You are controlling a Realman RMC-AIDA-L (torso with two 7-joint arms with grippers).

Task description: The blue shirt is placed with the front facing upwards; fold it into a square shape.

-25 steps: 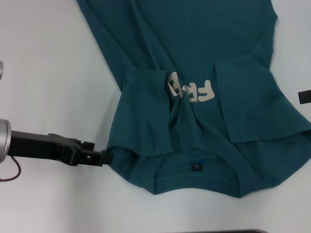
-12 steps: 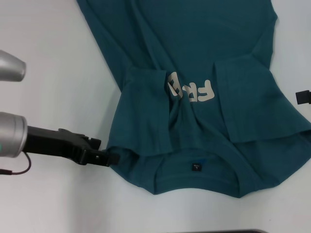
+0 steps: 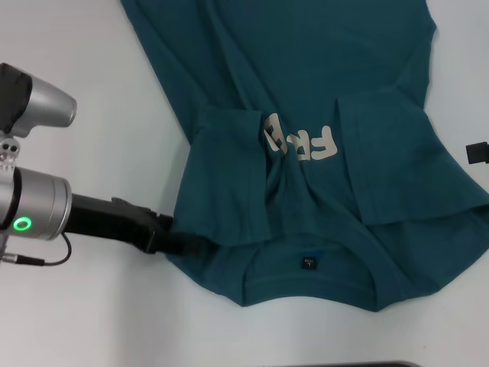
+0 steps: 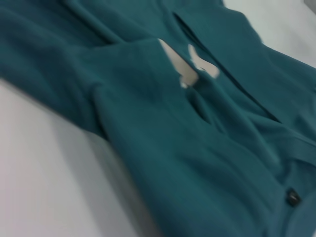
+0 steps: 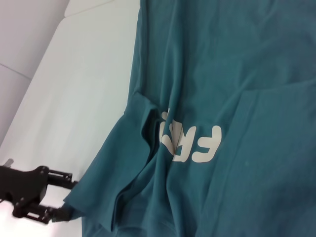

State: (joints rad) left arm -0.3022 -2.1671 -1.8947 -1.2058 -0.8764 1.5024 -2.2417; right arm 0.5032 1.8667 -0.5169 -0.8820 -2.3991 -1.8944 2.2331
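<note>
Bare bench (image 3: 92, 306) left of blue shirt (image 3: 306, 76): open passage. Left gripper (image 3: 183, 246) blocks shirt's near-left edge.

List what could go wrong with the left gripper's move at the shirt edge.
1. The left gripper is at the shirt edge where the folded-in sleeve overlaps the body; it may catch only one layer and undo that fold.
2. The cloth beside the letters is already bunched; dragging from here could deepen the creases and spoil a square fold.
3. The right gripper only peeks in at the far edge, so nothing pins the other side and the shirt may slide.
</note>
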